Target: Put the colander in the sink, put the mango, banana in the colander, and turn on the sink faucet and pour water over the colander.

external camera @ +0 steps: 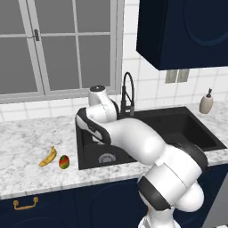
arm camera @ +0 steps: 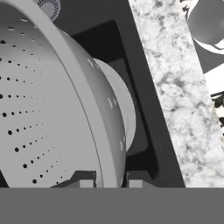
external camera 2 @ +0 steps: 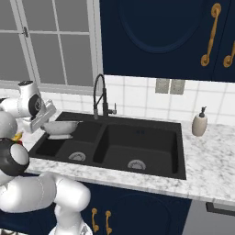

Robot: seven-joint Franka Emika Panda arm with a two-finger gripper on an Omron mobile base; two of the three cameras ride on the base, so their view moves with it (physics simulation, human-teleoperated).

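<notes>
On the far left of the left base view, the banana (external camera: pixel 48 156) is lying on the white marble counter (external camera: pixel 26 138), and the mango (external camera: pixel 64 162) is sitting just beside it to the right, between the banana and the sink (external camera: pixel 178 122); both fruits are well apart from the colander. Moving right, the black double-basin sink is sitting in the counter, with a round silver drain (external camera: pixel 107 157) showing at the bottom of its left basin. The robot's white arm is reaching from the lower right across that left basin and is blocking much of it. Behind the sink, the sink faucet (external camera: pixel 128 93) is standing upright in front of the white tiled wall, beneath a window (external camera: pixel 58 44). Further right, a dark blue wall cabinet (external camera: pixel 182 31) is hanging above the counter, and a beige soap dispenser (external camera: pixel 205 102) is standing at the sink's back right corner. In the right base view, the colander (external camera 2: pixel 59 127) is hanging over the left basin, above the basin floor, roughly level, with the arm's wrist beside it on its left. In the hand view, the gripper (arm camera: pixel 111 181) is clamping the colander's rim between its two fingertips (arm camera: pixel 86 182), which are standing close together on either side of the thin edge. The perforated inside of the bowl is spreading to the left of the rim, its smooth outside is curving to the right, and beyond it the dark basin and a strip of marble counter are showing.
</notes>
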